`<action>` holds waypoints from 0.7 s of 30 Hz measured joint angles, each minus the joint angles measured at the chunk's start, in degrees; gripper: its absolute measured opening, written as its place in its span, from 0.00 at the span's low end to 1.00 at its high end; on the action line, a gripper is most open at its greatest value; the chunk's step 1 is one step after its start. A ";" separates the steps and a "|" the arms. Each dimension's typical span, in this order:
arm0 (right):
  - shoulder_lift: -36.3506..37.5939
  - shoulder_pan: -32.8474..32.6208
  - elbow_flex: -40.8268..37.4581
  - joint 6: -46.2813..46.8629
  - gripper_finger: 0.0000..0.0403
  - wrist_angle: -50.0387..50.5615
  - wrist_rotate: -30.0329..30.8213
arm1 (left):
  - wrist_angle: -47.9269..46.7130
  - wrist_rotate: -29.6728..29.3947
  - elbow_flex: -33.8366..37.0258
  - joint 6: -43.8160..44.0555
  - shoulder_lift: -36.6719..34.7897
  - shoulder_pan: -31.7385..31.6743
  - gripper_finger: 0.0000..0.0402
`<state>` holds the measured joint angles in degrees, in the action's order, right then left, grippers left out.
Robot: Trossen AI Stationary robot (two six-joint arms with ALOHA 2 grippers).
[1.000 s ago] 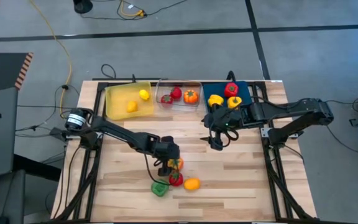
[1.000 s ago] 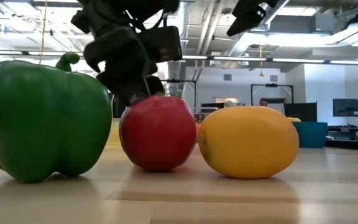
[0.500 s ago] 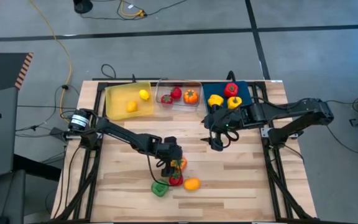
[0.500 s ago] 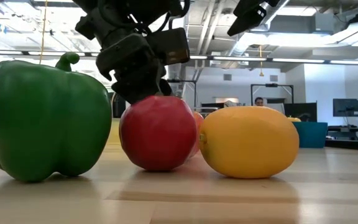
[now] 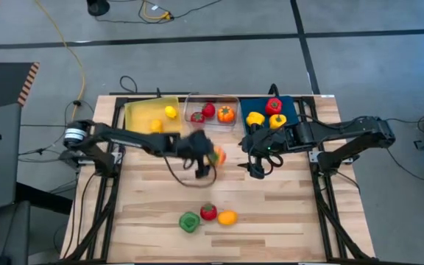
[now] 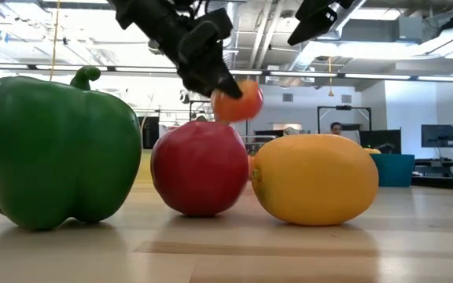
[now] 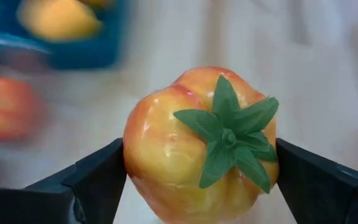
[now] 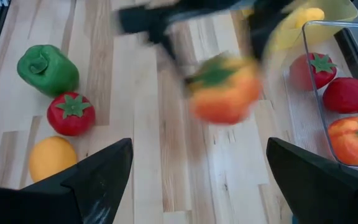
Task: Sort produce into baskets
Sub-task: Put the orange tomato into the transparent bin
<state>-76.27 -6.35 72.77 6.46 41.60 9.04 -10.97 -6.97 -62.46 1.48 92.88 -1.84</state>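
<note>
My left gripper (image 5: 209, 157) is shut on an orange-yellow tomato with a green top (image 7: 194, 140), held in the air over the middle of the table, near the clear basket (image 5: 232, 126). It also shows in the low view (image 6: 237, 101). My right gripper (image 5: 256, 169) is open and empty just to its right, beside the blue basket (image 5: 290, 107). A green pepper (image 5: 189, 221), a red tomato (image 5: 208, 212) and a yellow lemon (image 5: 227, 217) rest on the table near its front edge. The yellow basket (image 5: 142, 116) stands at the far left. My left gripper pinches the tomato's two opposite sides (image 7: 132, 158) between its two fingers, the green top facing the wrist. The fingers (image 6: 203, 59) slant down at it from the table's left. The tomato is lifted clear of the table.
The yellow basket holds two lemons (image 5: 170, 112). The clear one holds red pieces (image 5: 208, 110) and an orange one (image 5: 226, 114). The blue one holds yellow peppers (image 5: 255, 118) and a red pepper (image 5: 274, 105). Bare wood lies between the baskets and the three front pieces.
My left gripper has lifted the orange-yellow tomato from beside the red tomato and carried it up and toward the table's far edge, toward the clear basket. The green pepper, red tomato and lemon have stayed in place.
</note>
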 joint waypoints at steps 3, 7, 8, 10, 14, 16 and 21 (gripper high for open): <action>0.00 0.00 0.00 0.02 0.99 -0.02 -0.01 | 1.21 -3.86 0.00 -3.26 -3.43 -4.58 0.87; 0.00 0.00 0.00 0.02 0.99 -0.04 0.00 | 4.21 -5.52 -0.04 -4.66 -6.50 -11.73 0.87; 0.00 0.00 0.00 0.02 0.99 -0.04 0.00 | 5.12 -5.43 -0.04 -4.31 -6.71 -13.52 0.87; 0.00 0.00 0.00 0.04 0.99 -0.07 0.00 | 6.93 -4.06 -0.04 -3.37 -6.53 -17.14 0.87; 0.00 0.00 0.00 0.04 0.99 -0.07 -0.01 | 9.19 1.76 -0.04 0.74 -4.45 -22.64 0.87; 0.00 0.00 0.00 0.06 0.99 -0.07 0.00 | 9.46 4.28 -0.04 2.29 -2.83 -24.29 0.87; 0.00 0.00 0.00 0.09 0.99 -0.07 -0.02 | 10.26 6.19 -0.04 2.81 1.60 -26.16 0.87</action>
<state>-76.27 -6.35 72.77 6.55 41.54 9.02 -0.71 -0.78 -62.50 4.29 94.48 -28.01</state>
